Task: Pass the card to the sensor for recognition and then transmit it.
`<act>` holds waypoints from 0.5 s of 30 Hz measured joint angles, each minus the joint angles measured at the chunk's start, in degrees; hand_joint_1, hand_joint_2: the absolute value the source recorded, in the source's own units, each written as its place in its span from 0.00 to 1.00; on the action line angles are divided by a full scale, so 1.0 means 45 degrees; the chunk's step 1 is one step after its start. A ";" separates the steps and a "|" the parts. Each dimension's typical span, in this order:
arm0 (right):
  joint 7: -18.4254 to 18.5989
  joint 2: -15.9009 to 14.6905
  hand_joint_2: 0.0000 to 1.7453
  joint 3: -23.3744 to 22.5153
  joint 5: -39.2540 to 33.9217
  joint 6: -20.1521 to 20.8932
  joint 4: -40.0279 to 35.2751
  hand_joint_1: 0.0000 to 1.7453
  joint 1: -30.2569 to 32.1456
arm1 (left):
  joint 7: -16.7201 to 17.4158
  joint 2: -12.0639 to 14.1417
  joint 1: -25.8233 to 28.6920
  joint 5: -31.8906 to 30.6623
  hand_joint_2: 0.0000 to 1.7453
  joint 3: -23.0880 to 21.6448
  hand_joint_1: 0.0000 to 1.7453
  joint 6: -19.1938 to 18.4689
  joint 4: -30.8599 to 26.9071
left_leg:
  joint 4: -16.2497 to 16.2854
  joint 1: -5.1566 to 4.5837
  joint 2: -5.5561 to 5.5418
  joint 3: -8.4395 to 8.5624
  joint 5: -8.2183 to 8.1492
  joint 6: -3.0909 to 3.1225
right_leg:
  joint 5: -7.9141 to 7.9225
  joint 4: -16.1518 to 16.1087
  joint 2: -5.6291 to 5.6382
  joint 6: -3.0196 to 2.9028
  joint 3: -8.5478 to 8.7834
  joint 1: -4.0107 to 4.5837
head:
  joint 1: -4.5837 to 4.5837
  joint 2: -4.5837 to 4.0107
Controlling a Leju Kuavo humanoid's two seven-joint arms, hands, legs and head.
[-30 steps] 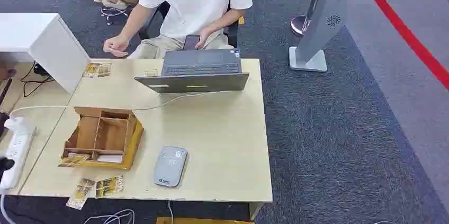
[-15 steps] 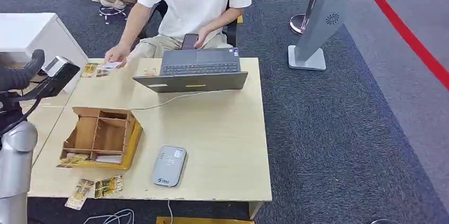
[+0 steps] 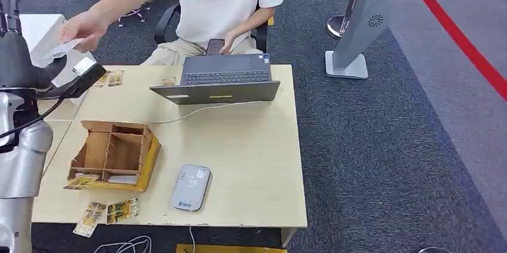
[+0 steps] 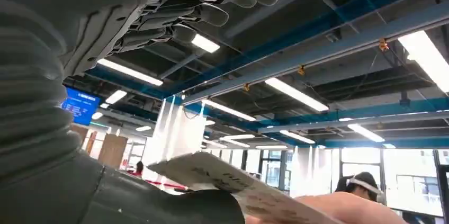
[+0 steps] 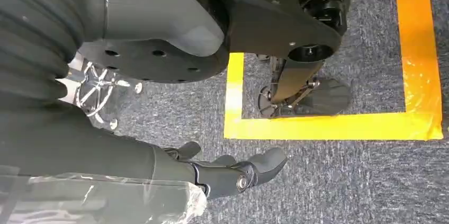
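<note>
1. the grey oval card sensor (image 3: pixel 191 188) lies at the near edge of the pale wooden bench (image 3: pixel 251 157).
2. left robot hand (image 4: pixel 196 7) is raised, spread, empty; right robot hand (image 5: pixel 233 173) hangs empty.
3. a person's hand (image 3: pixel 84 26) offers the white card (image 3: pixel 60 48); the handover is under way, and the next move is closing on it.

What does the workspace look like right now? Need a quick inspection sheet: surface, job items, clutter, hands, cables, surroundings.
Surface: light wood table.
Job's things: card in a person's hand, offered at the left hand; grey sensor near the front edge.
Clutter: open laptop, wooden organiser, loose cards at the front corner.
Hands: left raised, fingers apart, empty; right hand hangs over the floor, empty.
Cables: white cable from the laptop.
Surroundings: grey carpet, grey stand, yellow floor tape.
</note>
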 joint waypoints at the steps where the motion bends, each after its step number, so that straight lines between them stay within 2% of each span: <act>1: 0.0000 0.0000 1.00 0.0000 0.0000 0.0005 0.0000 0.00 0.0000 | 0.0000 0.0000 -0.0018 0.0000 1.00 -0.0019 0.11 0.0005 0.0073 | 0.0000 -0.0001 0.0001 0.0002 0.0000 0.0000 | 0.0000 0.0000 0.0002 0.0000 -0.0002 -0.0001 | -0.0005 0.0000; 3: -0.0014 0.0000 1.00 0.0000 -0.0005 0.0005 0.0000 0.00 0.0005 | -0.0053 -0.0005 -0.0032 0.0024 1.00 -0.0139 0.11 0.0005 0.0212 | 0.0000 -0.0001 0.0001 0.0000 0.0000 0.0000 | 0.0000 0.0000 0.0002 0.0000 -0.0004 -0.0001 | 0.0000 0.0000; 4: -0.0020 0.0000 1.00 0.0000 -0.0010 0.0005 0.0000 0.00 0.0004 | -0.0068 -0.0005 -0.0030 0.0029 1.00 -0.0194 1.00 0.0005 0.0272 | 0.0000 -0.0001 0.0000 0.0000 0.0000 0.0000 | 0.0000 0.0000 0.0001 0.0000 -0.0004 -0.0001 | 0.0000 0.0000; 5: -0.0029 0.0000 1.00 0.0000 -0.0010 0.0005 0.0000 0.00 0.0003 | -0.0083 -0.0010 -0.0035 0.0044 0.00 -0.0223 1.00 0.0000 0.0330 | 0.0000 0.0000 0.0000 0.0000 0.0000 0.0000 | 0.0000 0.0000 0.0001 0.0000 -0.0004 -0.0001 | 0.0000 0.0000; 10: -0.0039 -0.0005 1.00 0.0000 -0.0010 0.0005 0.0000 0.00 0.0015 | -0.0330 -0.0010 -0.0130 0.0399 0.00 -0.0413 1.00 -0.0408 0.0636 | 0.0000 0.0000 0.0001 -0.0001 0.0000 -0.0001 | 0.0000 0.0000 0.0001 0.0000 -0.0006 0.0000 | -0.0005 0.0000; 15: -0.0034 -0.0010 1.00 0.0000 0.0029 0.0005 0.0000 0.00 0.0029 | -0.0359 -0.0151 -0.0343 0.0874 0.00 -0.0534 1.00 -0.0292 0.0947 | 0.0000 -0.0001 0.0002 -0.0006 0.0000 0.0000 | 0.0000 0.0000 0.0004 0.0000 -0.0007 -0.0001 | 0.0000 0.0000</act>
